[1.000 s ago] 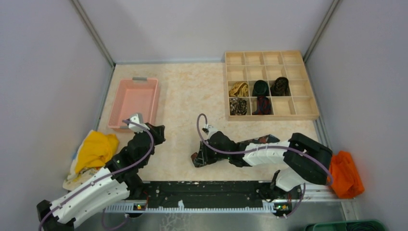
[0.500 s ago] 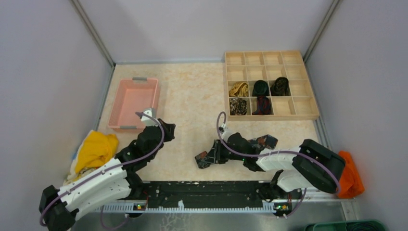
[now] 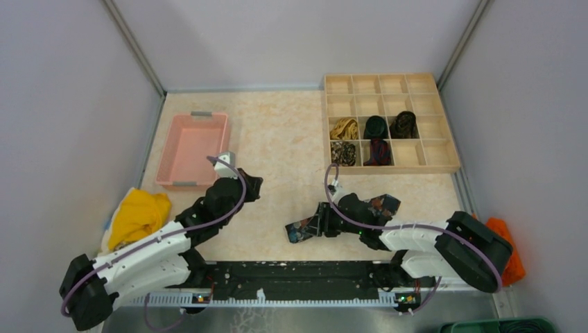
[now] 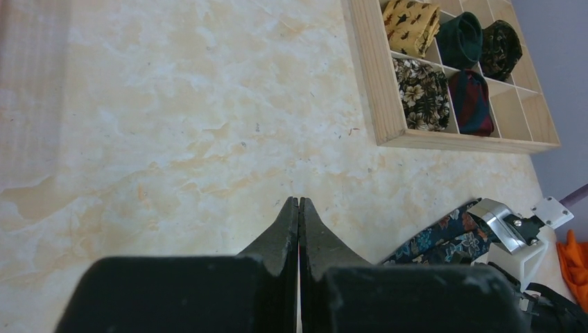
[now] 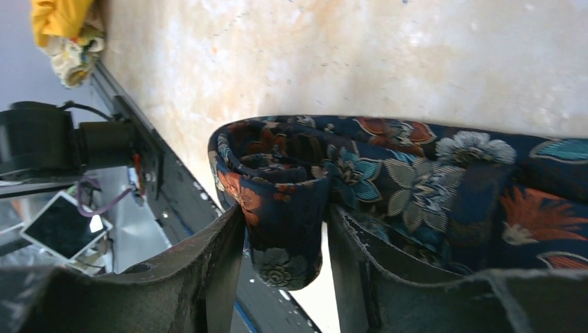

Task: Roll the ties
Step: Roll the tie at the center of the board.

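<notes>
right end effector (image 5: 284,232): opening around the started coil of the floral tie (image 5: 416,173), has dragged it rightward along the near worktop (image 3: 277,142) | left end effector (image 4: 299,208): fingers pressed together, empty, has advanced toward centre | far: five rolled ties (image 3: 376,127) in wooden organizer (image 3: 324,121) | judgement: roll barely begun, left likely coming to assist

the left gripper (image 4: 299,202) is closed tight, arm stretched forward. the right gripper (image 5: 286,232) is partly open around a tie (image 5: 430,180), arm reaching left.
</notes>
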{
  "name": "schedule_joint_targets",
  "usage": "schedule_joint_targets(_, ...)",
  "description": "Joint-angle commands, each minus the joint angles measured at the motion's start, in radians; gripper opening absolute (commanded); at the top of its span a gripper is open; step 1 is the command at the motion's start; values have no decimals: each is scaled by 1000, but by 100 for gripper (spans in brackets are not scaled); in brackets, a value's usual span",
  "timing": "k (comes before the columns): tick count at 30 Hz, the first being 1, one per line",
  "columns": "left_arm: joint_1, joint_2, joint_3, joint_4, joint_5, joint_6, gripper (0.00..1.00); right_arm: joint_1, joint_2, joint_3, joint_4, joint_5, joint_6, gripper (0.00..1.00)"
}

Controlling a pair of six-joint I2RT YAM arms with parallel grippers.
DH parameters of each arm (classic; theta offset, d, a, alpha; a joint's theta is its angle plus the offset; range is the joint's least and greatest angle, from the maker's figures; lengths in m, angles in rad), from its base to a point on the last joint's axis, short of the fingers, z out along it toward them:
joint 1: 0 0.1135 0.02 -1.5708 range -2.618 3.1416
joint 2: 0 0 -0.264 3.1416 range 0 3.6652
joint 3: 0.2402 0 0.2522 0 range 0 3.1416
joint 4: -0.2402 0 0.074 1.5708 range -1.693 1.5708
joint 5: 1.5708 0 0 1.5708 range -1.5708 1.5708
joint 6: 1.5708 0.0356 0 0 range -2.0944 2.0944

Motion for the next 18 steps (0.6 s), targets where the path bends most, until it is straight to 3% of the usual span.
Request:
schedule_joint_targets(1,-2,36,28,52,38,34,0,-7,-52,69,-189,74,-81,47)
schedule_joint_targets(10,-1,145,21,152,126,66,0,-7,-93,137,-387,179,-144,46)
schedule_joint_targets(15,-1,286,32,210,157,59,0,10,-48,200,-473,224,-172,44)
schedule_joint_targets(18,2,380,43,291,235,111,0,75,-104,241,-549,306,-177,44)
